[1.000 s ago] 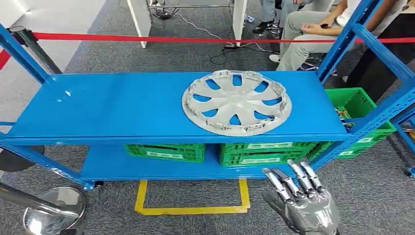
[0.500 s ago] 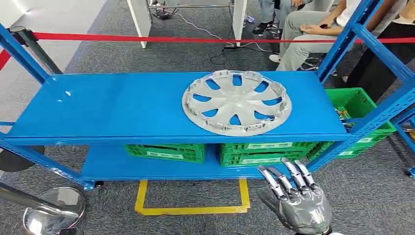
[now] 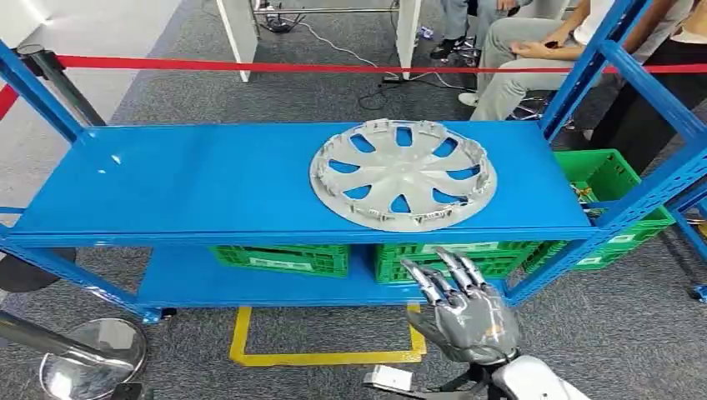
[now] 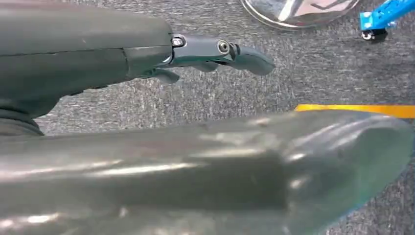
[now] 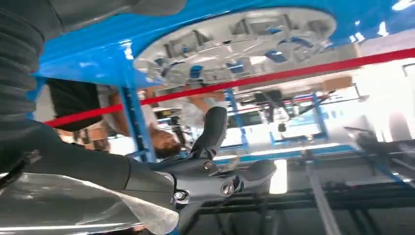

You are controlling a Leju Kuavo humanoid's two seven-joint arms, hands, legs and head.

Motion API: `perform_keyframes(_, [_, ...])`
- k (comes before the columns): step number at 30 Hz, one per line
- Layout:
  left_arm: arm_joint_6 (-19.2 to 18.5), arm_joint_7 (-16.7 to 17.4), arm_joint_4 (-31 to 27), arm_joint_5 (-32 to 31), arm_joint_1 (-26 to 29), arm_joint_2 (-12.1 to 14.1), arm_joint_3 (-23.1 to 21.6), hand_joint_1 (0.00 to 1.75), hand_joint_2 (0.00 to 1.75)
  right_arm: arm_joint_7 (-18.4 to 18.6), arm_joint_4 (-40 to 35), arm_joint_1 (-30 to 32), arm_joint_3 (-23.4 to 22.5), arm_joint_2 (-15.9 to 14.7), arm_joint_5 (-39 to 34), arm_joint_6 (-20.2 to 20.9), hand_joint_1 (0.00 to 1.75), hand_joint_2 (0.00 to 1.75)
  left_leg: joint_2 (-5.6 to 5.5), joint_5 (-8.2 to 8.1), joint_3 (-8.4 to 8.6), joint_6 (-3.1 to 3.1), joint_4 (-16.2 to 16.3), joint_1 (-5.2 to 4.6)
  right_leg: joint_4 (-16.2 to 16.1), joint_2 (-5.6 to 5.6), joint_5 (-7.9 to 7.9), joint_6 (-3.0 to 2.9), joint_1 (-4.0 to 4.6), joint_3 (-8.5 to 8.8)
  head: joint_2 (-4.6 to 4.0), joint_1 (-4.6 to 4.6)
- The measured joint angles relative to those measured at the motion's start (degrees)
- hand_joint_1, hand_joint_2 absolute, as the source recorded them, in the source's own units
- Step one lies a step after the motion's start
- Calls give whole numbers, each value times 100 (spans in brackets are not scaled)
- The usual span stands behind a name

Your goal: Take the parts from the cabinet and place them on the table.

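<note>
Since 1.0 s ago, right hand point(image 3: 463, 312) has been shifted left and up toward the shelf edge; fingers are spread, nothing is held. Left hand point(image 4: 215, 51) is seen over grey carpet, empty, fingers extended. Wheel cover point(image 3: 403, 173) is lying flat on the top blue shelf point(image 3: 208, 179), well apart from the right hand. Risk: fingers could be caught under the shelf lip, or the thin cover pushed back instead of gripped. Green crates point(image 3: 283, 258) are stored below.

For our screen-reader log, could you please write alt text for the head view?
A silver wheel cover lies flat on the top blue shelf, with the right robot hand open below the shelf's front edge. Green crates sit on the lower shelf.
</note>
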Motion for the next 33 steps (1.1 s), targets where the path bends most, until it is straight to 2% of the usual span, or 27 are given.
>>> perform_keyframes(7, [-63,0,26,-59,-57,33,-103,0,0,-204,105,-459,31,241,59,365,0,175,0,5,3,0,0,0,0,-1,4,-2,0,-5,0,0])
perform_keyframes(17, [-142,0,52,-160,-135,39,-193,0,0,-254,131,-958,92,440,133,713,0,175,0,8,2,-2,1,0,0,-2,7,-2,0,-5,0,0])
perform_keyframes(33, [-197,0,83,-186,-154,39,-298,0,0,-245,236,-1311,245,523,146,862,0,175,-1,9,2,-3,1,0,0,-3,7,-2,0,-5,0,0])
